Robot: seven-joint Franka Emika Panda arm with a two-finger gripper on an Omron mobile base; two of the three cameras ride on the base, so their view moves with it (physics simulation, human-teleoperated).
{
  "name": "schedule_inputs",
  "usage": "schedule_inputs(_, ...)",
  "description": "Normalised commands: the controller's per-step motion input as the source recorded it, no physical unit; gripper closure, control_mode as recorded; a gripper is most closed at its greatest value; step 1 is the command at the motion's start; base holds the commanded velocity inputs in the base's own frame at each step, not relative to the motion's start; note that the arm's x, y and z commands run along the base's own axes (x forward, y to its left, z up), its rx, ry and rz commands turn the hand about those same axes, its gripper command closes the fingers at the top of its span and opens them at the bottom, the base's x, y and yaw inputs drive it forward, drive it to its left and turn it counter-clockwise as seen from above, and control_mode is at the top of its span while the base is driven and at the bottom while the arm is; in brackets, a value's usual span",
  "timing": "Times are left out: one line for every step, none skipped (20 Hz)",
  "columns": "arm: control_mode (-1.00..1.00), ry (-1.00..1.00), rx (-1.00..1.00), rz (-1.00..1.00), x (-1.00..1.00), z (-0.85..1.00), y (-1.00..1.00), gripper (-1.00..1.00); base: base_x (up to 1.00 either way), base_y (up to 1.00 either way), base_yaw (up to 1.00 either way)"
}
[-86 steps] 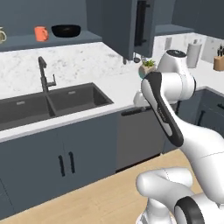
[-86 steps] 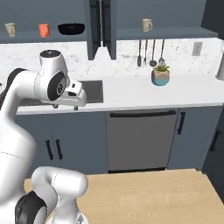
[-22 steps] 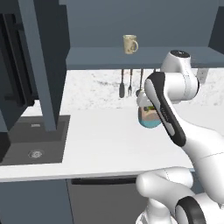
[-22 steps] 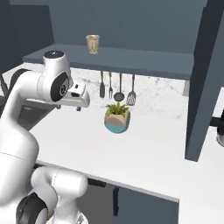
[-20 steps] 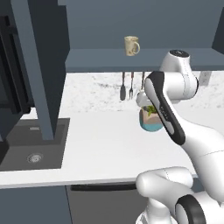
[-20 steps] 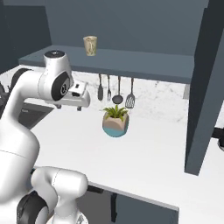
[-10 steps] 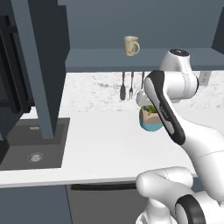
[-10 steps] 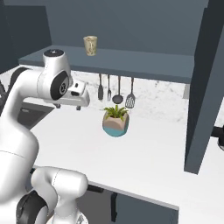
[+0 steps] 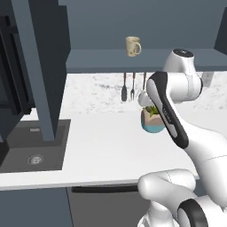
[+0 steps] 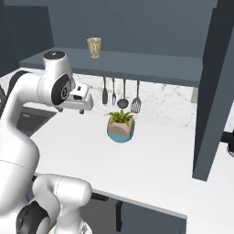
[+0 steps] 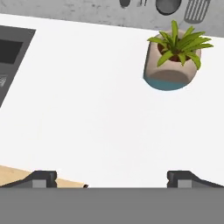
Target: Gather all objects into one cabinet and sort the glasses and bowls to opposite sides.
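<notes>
One beige patterned mug (image 9: 133, 46) (image 10: 94, 47) stands alone on the lower shelf (image 9: 102, 60) (image 10: 146, 64) of the open dark slate-blue cabinet. My gripper (image 10: 82, 110) (image 11: 112, 178) hangs above the white counter, well below the mug and to its left in the right base view. It is open, its fingertips (image 11: 44, 176) wide apart with nothing between them. The orange mug, the other beige mug and the black bowl are out of view.
A potted plant (image 9: 150, 122) (image 10: 121, 126) (image 11: 173, 61) stands on the counter just beyond the hand. Kitchen utensils (image 10: 121, 93) hang on the wall under the shelf. Open cabinet doors (image 9: 39, 71) (image 10: 213, 91) jut out on both sides. The sink (image 9: 35, 148) lies at the left.
Since several seconds ago the base has driven right, from the sink to this cabinet. Over the last second the views shifted only slightly, then stayed still. The gripper stays open.
</notes>
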Motion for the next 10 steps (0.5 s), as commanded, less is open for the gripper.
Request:
schedule_inputs(-1.0,-0.11,0.0,0.0,0.0,0.58,0.0,-1.0,0.0,0.0,0.0)
schedule_inputs(-1.0,-0.13,0.0,0.0,0.0,0.69,0.0,-1.0,0.0,0.0,0.0)
schedule_inputs(-1.0,-0.13,0.0,0.0,0.0,0.73,0.0,-1.0,0.0,0.0,0.0)
schedule_inputs(-1.0,-0.19,0.0,0.0,0.0,0.89,-0.01,-1.0,0.0,0.0,0.0)
schedule_inputs(-1.0,-0.22,0.0,0.0,0.0,0.91,0.0,-1.0,0.0,0.0,0.0)
schedule_inputs(-1.0,-0.24,0.0,0.0,0.0,0.93,0.0,-1.0,0.0,0.0,0.0)
schedule_inputs(-1.0,-0.25,0.0,0.0,0.0,0.96,0.0,-1.0,0.0,0.0,0.0)
schedule_inputs(-1.0,-0.25,0.0,0.0,0.0,0.95,0.0,-1.0,0.0,0.0,0.0)
schedule_inputs(-1.0,-0.26,0.0,0.0,0.0,0.98,0.0,-1.0,0.0,0.0,0.0)
schedule_inputs(-1.0,-0.28,0.0,0.0,0.0,0.95,0.0,-1.0,0.0,0.0,0.0)
